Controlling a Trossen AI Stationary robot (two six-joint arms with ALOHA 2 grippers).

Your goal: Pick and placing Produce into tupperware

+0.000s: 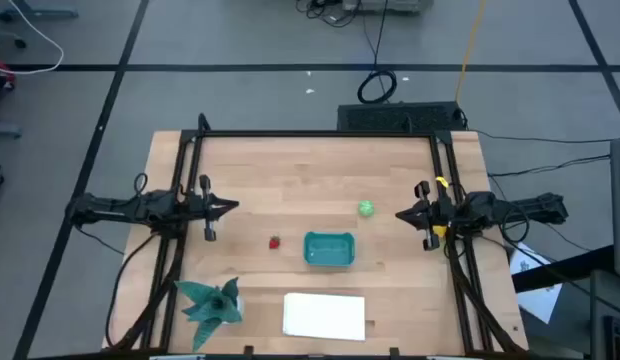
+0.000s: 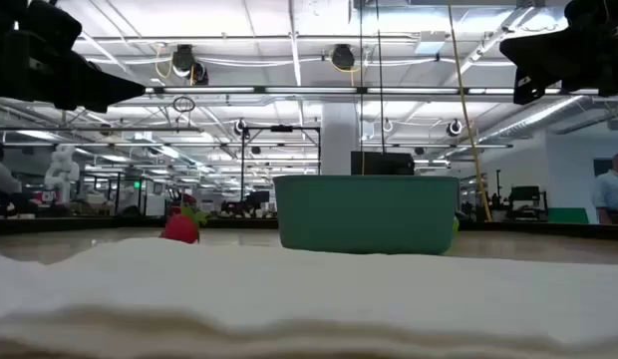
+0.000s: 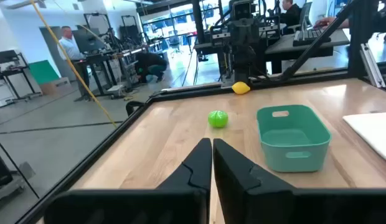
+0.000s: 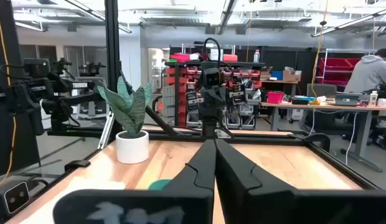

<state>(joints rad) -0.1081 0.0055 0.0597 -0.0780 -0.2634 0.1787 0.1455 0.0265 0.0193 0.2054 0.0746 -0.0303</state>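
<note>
The teal tub [image 1: 329,249] [image 3: 292,137] [image 2: 367,212] stands on its base on the wooden table, with nothing showing inside it. The light green ball [image 1: 366,208] [image 3: 218,118] rests on the table just beyond the tub. The red piece [image 1: 275,242] [image 2: 181,227] lies to the tub's left. The yellow piece [image 3: 241,88] lies by the right arm's base. My left gripper [image 1: 235,208] [image 3: 212,146] hovers shut over the table's left part. My right gripper [image 1: 398,213] [image 4: 214,146] hovers shut to the right of the green ball. Neither touches anything.
A flat white rectangle [image 1: 325,315] lies at the near edge and fills the low view's foreground. A spiky teal-green plant in a white pot [image 1: 210,303] [image 4: 132,124] stands at the near left corner. A black frame [image 1: 320,133] borders the table. People work at benches behind.
</note>
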